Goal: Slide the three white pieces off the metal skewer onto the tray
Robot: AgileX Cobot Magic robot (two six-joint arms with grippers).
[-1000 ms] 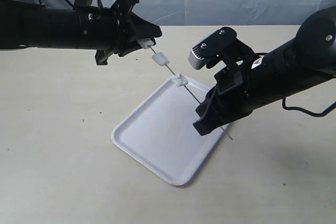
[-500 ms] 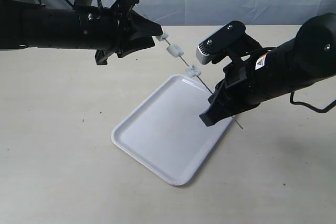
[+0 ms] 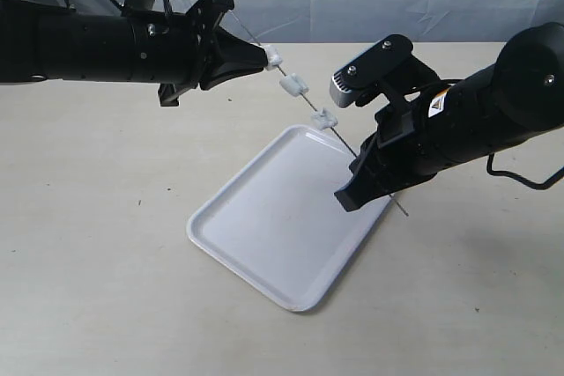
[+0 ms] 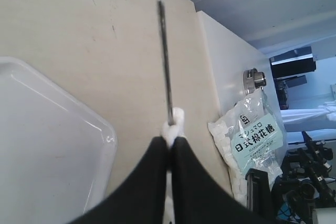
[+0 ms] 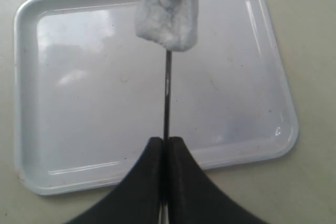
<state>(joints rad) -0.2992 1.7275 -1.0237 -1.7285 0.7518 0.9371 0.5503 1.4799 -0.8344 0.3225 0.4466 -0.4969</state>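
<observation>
on the left, the left jaws are pressed together on the uppermost of the three white pieces (image 3: pixel 271 56), at the high end of the metal skewer (image 3: pixel 308 101). the middle piece (image 3: pixel 293 85) and the lowest piece (image 3: pixel 325 118) sit apart along the rod. it slopes down towards the tray (image 3: pixel 273 226) on the surface, probably so that freed pieces land there. the right jaws pinch the bare lower end, seemingly to anchor the rod while the pieces are pulled off.

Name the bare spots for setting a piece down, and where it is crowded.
The tray floor is bare, most open at its near left corner. The table left of it is bare too. Crowded: the tray's far right end, under the skewer and right gripper.
</observation>
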